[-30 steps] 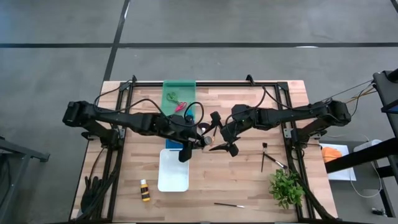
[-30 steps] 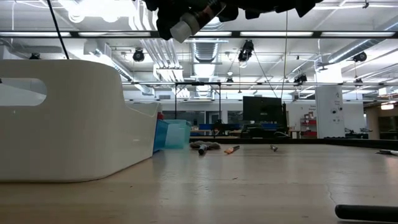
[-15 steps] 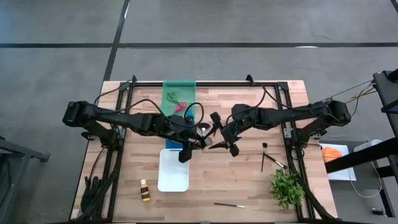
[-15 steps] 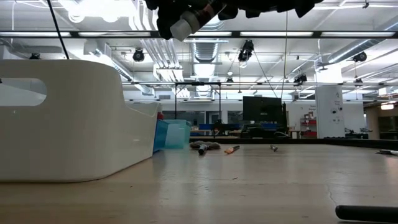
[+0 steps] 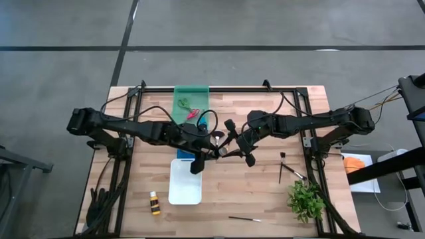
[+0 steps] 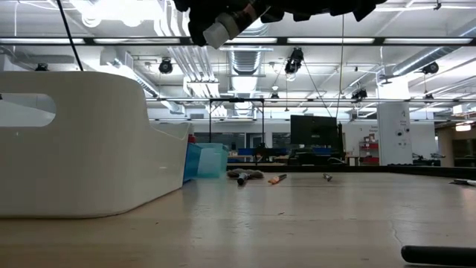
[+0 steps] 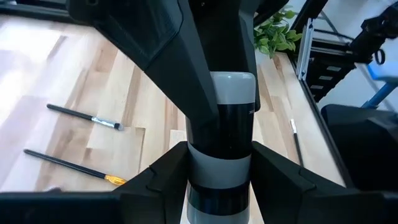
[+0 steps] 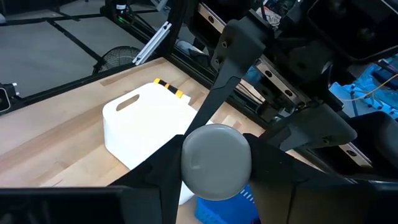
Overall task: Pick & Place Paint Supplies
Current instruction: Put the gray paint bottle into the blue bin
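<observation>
— Where's the bottle right now?

— In mid-air, at the centre of the overhead picture. A dark paint bottle (image 5: 218,150) with a white cap hangs between the two arms, above the bare wood just right of the white tray (image 5: 185,180). Both grippers are on it.

— Both?

— Yes. The left gripper (image 5: 211,151) comes in from the left, the right gripper (image 5: 226,147) from the right, and they meet at the bottle. In the left wrist picture the bottle (image 7: 221,146) sits snug between the left fingers (image 7: 158,177), with the other arm's fingers on its base end. In the right wrist picture the round base (image 8: 216,162) fills the gap between the right fingers (image 8: 165,163), pressed on both sides.

— And from table height?

— The bottle (image 6: 223,28) is at the top edge of the picture, tilted, cap pointing down-left, well clear of the table (image 6: 297,216).

— Anything else lying about?

— A yellow-banded bottle (image 5: 155,203) at the lower left, a brush (image 5: 244,218) near the bottom edge, two brushes (image 5: 283,166) at the right, beside the plant (image 5: 305,200). Scissors (image 5: 187,108) lie in the green tray (image 5: 179,93) at the top.
</observation>
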